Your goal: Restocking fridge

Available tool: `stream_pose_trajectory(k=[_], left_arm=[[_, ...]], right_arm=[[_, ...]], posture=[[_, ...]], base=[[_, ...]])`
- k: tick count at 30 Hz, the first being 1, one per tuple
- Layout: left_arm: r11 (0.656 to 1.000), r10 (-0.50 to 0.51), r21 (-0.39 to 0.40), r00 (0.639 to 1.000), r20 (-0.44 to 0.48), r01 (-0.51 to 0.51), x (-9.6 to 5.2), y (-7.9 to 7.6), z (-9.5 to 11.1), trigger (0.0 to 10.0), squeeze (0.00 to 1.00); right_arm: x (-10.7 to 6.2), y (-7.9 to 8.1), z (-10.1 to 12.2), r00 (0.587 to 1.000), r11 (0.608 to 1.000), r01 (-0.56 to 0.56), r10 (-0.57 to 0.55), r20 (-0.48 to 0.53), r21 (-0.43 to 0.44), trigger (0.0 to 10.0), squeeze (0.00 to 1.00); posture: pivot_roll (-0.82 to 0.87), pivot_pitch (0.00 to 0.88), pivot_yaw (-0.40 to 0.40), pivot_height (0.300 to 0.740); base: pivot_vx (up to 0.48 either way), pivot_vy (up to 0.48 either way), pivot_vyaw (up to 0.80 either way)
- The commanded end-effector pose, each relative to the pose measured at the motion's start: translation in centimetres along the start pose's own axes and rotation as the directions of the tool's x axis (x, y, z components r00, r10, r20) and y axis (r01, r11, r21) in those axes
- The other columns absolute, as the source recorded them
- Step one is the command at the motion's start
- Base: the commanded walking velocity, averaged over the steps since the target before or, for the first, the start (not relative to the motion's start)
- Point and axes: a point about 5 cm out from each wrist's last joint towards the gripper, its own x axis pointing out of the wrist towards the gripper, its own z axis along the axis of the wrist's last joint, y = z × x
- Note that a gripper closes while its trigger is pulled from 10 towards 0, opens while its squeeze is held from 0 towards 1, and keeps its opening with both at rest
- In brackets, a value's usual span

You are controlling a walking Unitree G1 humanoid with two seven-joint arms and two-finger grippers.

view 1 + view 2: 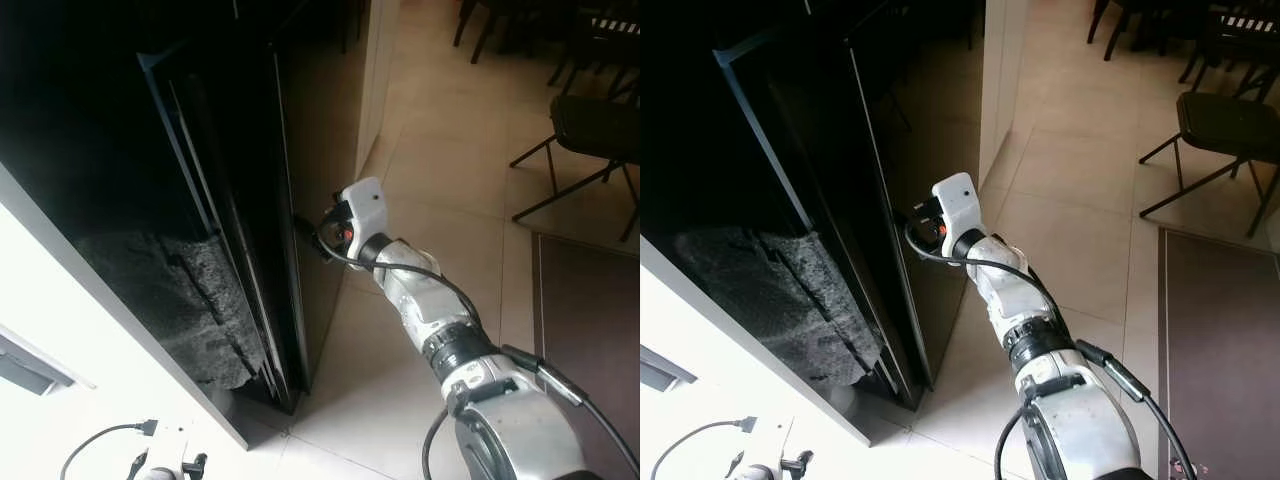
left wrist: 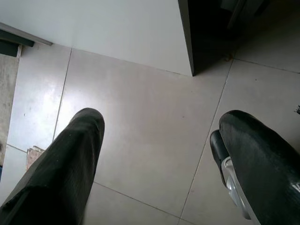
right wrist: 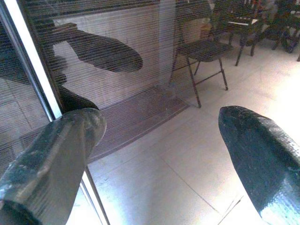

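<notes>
One arm works in the head views, the right gripper [image 1: 303, 226] at the black fridge door's [image 1: 300, 150] edge, and in both wrist views fingers [image 3: 56, 154] stand spread, gripping nothing, so they may slip off the slick glass.

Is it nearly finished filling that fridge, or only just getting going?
Only getting going, it seems. Nothing looks stocked yet, and no food is in sight. In hand: the right claw, fingers apart, reaches to the edge of the dark fridge door. The left claw hangs open over the floor, empty. Fetching and shelving items all remains.
</notes>
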Motion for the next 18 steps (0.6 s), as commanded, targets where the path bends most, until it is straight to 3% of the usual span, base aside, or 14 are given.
stream_pose_trajectory(k=[1,14,18], left_arm=[[1.0,0.006,0.001,1.0,-0.025,-0.006,-0.1,0.0,-0.6,10.0,0.0],[1.0,0.0,-0.006,1.0,-0.022,0.0,-0.1,-0.3,-0.4,10.0,0.0],[1.0,0.004,-0.011,1.0,-0.023,-0.004,-0.1,-0.4,-0.4,10.0,0.0]], right_arm=[[1.1,1.7,1.3,0.996,0.997,-0.078,0.079,0.046,-0.014,10.0,0.0],[2.5,2.6,3.0,0.991,0.994,-0.111,0.109,0.072,0.024,10.0,0.0],[3.3,3.7,4.0,0.984,0.987,-0.153,0.148,0.095,0.043,10.0,0.0]], posture=[[0.02,0.036,0.049,0.74],[0.03,0.03,0.034,0.74],[0.04,0.038,0.032,0.74]], base=[[0.0,0.0,0.0],[0.0,0.0,0.0],[0.0,0.0,0.0]])
